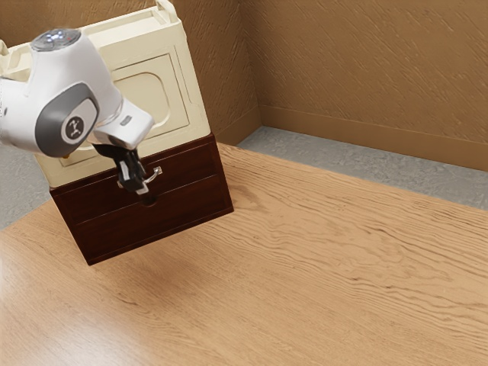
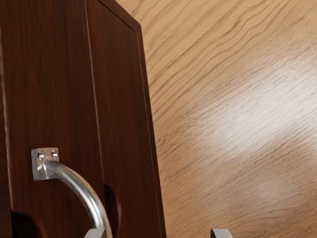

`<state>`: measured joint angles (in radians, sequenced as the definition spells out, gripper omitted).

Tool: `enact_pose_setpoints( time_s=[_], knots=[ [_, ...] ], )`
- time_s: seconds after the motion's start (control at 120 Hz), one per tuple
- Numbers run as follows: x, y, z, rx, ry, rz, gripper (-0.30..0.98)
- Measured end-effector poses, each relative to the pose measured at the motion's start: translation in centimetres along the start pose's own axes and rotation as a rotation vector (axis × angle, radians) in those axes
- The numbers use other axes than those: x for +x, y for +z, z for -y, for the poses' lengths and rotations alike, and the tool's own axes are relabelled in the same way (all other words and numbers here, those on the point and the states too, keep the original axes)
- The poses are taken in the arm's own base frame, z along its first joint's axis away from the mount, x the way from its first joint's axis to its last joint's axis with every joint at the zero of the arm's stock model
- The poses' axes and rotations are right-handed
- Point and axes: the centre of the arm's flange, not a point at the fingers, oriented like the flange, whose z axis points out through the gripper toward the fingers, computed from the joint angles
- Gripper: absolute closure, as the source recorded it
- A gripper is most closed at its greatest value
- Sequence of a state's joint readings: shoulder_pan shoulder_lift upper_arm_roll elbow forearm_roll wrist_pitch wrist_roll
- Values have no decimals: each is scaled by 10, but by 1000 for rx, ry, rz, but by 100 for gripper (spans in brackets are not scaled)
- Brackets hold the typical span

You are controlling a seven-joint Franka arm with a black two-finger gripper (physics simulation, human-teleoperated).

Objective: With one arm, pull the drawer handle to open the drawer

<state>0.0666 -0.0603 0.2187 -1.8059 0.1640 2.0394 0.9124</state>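
My gripper is in front of the dark red-brown drawer unit, right at the curved metal handle on its upper front. In the wrist view the gripper is open, its two fingertips wide apart at the lower edge. The silver handle curves down to one fingertip and partly passes behind it; whether they touch I cannot tell. The upper drawer front looks flush with the unit. The hand hides part of the handle in the exterior view.
A cream cabinet rises above the dark drawers, with the arm passing in front of it. The wooden table extends before the unit and toward the exterior view's right. Brown walls stand behind.
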Motion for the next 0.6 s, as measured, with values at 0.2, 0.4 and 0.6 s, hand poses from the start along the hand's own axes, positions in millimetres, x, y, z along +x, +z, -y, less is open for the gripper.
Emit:
enact_pose_setpoints(
  time_s=[0.2,0.4,0.6],
  knots=[
    [-10,11,13,11,-5,4,49],
    [-6,33,15,-7,-6,9,50],
    [-4,33,15,1,2,-7,70]
  ],
)
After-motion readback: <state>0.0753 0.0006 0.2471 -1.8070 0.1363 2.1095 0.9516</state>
